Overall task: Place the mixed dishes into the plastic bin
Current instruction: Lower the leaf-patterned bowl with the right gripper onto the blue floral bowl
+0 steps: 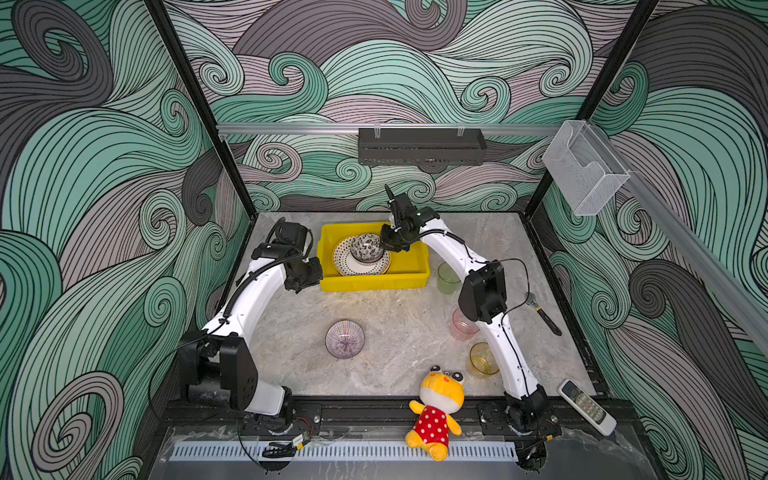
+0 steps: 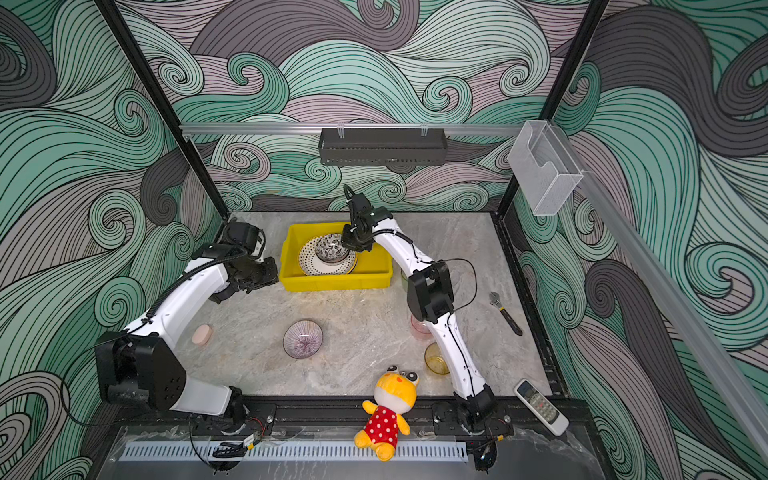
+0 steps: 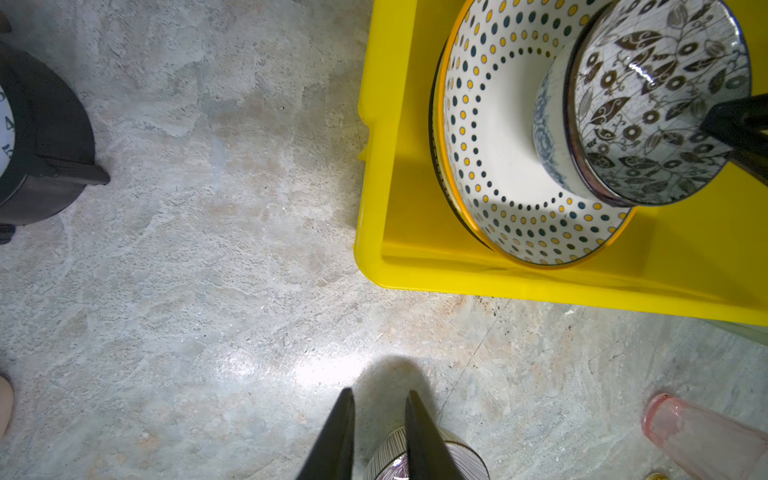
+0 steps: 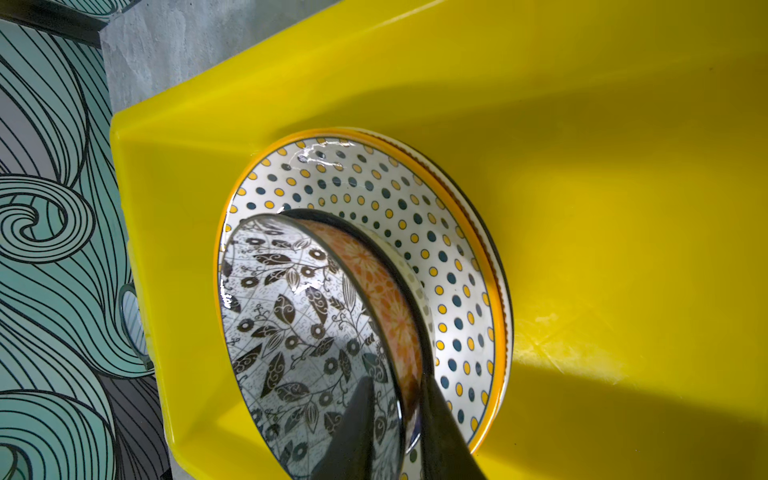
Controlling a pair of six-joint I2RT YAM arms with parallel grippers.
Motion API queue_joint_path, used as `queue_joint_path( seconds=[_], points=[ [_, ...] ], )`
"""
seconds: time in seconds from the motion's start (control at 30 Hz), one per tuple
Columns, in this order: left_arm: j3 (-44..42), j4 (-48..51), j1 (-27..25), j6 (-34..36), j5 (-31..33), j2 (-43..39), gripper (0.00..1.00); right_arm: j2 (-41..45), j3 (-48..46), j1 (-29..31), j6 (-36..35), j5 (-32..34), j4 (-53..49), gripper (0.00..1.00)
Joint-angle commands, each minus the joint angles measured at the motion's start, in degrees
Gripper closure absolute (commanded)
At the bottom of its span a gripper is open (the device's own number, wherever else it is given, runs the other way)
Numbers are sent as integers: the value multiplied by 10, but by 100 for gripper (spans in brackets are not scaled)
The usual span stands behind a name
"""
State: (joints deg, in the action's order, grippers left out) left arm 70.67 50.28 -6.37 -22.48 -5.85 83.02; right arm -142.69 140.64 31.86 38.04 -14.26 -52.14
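Note:
The yellow plastic bin (image 1: 411, 279) (image 3: 374, 174) holds a dotted plate (image 1: 344, 266) (image 4: 449, 257) lying on other plates. A blue floral bowl (image 3: 547, 137) stands on it, with a black-white bowl (image 1: 365, 245) (image 4: 299, 324) on top. My right gripper (image 1: 384, 245) (image 4: 397, 379) straddles that bowl's rim, one finger inside and one outside, with a thin gap at the inner finger. My left gripper (image 1: 302, 276) (image 3: 379, 394) hangs open and empty left of the bin. On the table stand a lilac bowl (image 1: 345, 338) (image 3: 386, 457), a green cup (image 1: 448, 278), a pink cup (image 1: 463, 326) and an amber cup (image 1: 482, 359).
A yellow plush toy (image 1: 436, 411) and a remote (image 1: 586, 407) lie at the front edge, a wrench (image 1: 542, 313) on the right. A black clock (image 3: 37, 133) stands left of the bin. A small peach disc (image 2: 202, 334) lies beside the left arm.

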Motion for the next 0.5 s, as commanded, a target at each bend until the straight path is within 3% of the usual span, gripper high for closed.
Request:
queue_joint_path(
  seconds=[0.0, 0.47],
  points=[
    [-4, 3, 6, 2, -7, -27, 75, 33, 9, -1, 1, -1, -10, 78],
    [-13, 0, 7, 2, -24, -43, 74, 66, -19, 2, -12, 28, -20, 85]
  ],
)
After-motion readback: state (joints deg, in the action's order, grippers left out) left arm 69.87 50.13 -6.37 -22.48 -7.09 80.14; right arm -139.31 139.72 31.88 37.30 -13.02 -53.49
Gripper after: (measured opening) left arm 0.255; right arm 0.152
